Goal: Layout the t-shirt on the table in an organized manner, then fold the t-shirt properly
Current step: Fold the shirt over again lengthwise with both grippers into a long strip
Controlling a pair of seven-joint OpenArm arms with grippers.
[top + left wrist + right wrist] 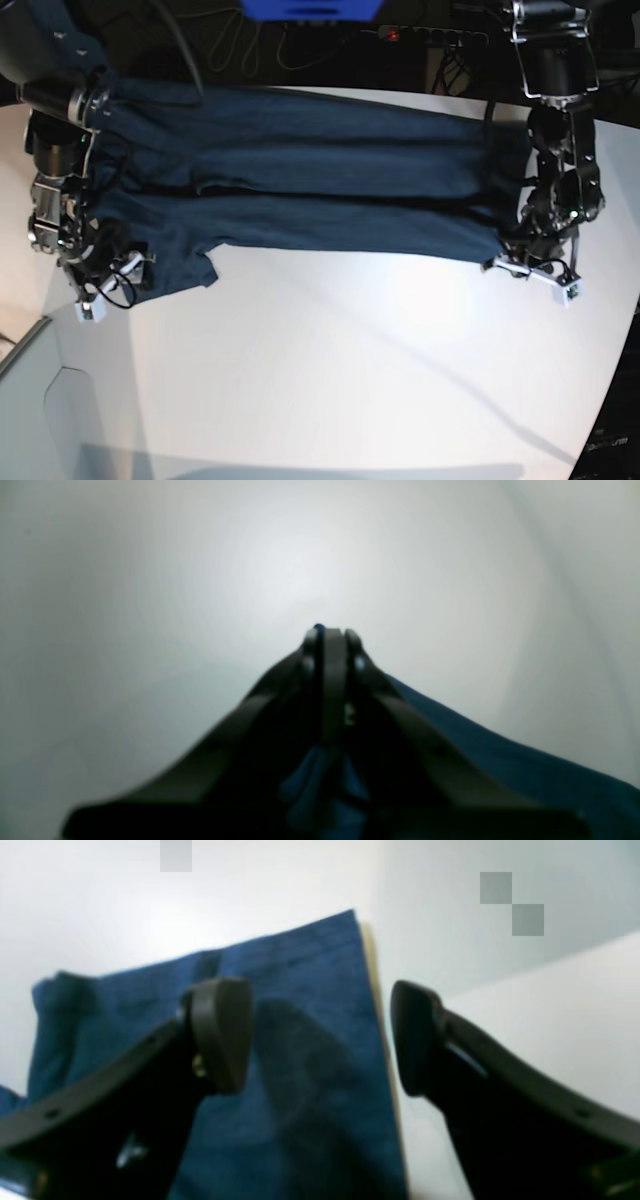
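Note:
The dark navy t-shirt (320, 170) lies stretched in long folds across the far part of the white table (330, 360), reaching from one arm to the other. My left gripper (508, 250) is at the shirt's right end in the base view. In the left wrist view it (332, 635) is shut on the t-shirt (500, 760), with cloth bunched between the fingers. My right gripper (120, 272) is at the shirt's left end. In the right wrist view it (320, 1035) stands wide open over the t-shirt (310, 965), one fingertip (222, 1030) above the cloth and the other (412, 1040) just past its straight edge.
Cables and a power strip (420, 35) lie behind the table's far edge, beside a blue object (310, 8). The tabletop's left edge drops to a grey surface (30, 400). Bare white table (550, 1005) lies beside the shirt's edge.

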